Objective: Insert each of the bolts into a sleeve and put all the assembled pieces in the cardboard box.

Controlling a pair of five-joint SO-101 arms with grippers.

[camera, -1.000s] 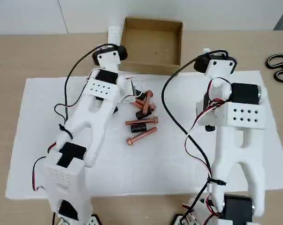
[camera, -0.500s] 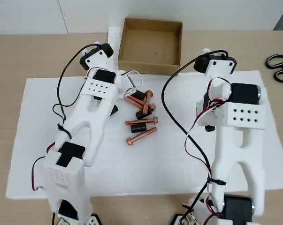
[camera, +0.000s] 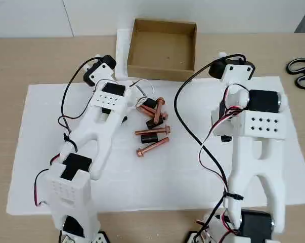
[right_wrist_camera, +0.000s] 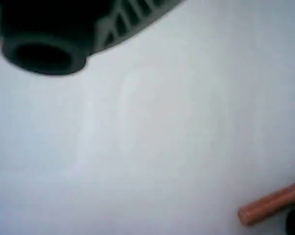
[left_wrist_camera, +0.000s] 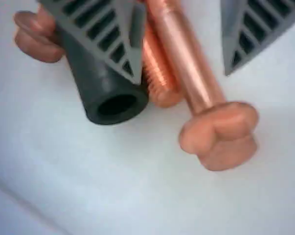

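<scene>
Swung leftward from the cardboard box (camera: 161,74), the ribbed grey left jaws hang released astride a smooth copper bolt (left_wrist_camera: 196,88) beside a matte tubular sleeve (left_wrist_camera: 103,93) near the white sheet's (camera: 167,177) far edge, while the right jaws clench a second sleeve (right_wrist_camera: 39,44) over bare sheet.

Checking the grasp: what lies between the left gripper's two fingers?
In the left wrist view, a copper bolt lies in the gap of the open left gripper; a black sleeve lies beneath one finger.
</scene>
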